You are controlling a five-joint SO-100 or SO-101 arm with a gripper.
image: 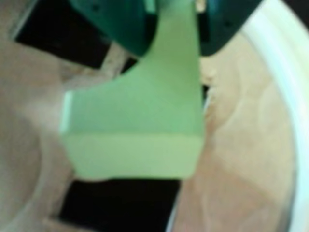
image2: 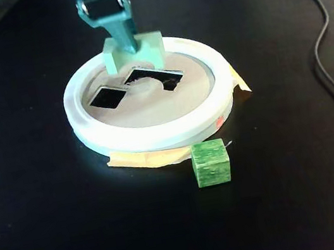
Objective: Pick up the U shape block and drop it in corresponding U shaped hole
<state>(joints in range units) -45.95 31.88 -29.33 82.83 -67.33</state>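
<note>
- Fixed view is showing the gripper (image2: 130, 41) clamping the block (image2: 134, 52) by its middle, holding it over the far side of the disc (image2: 152, 111).
- Wrist view is showing the block (image: 140, 121) hanging between the dark teal jaws, blurred, with dark cutouts above and below it.
- The hole (image2: 153, 78) is lying just in front of the block, which is not yet sitting in it; whether the block is touching the cardboard, I cannot tell.
- Pickup is looking done; aligning and releasing are remaining.
- The cube (image2: 211, 162) is sitting off the ring (image2: 91, 134), untouched, near its front edge.
</note>
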